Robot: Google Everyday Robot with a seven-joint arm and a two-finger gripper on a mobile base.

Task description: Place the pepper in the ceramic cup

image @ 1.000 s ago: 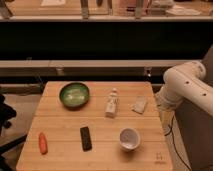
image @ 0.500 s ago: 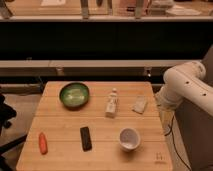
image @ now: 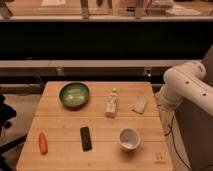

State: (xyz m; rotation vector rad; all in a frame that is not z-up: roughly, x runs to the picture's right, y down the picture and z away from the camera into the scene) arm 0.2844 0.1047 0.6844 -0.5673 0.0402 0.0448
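The pepper (image: 43, 142) is a small red-orange one lying at the front left of the wooden table (image: 60, 150). The white ceramic cup (image: 129, 138) stands upright at the front right of the table, its inside empty. My white arm (image: 185, 85) is folded at the right of the table. My gripper (image: 161, 101) hangs by the table's right edge, far from both the pepper and the cup.
A green bowl (image: 74, 94) sits at the back left. A small white bottle (image: 112, 103) stands mid-table, with a pale packet (image: 140, 105) to its right. A black remote (image: 86, 138) lies between the pepper and the cup. A dark counter front runs behind the table.
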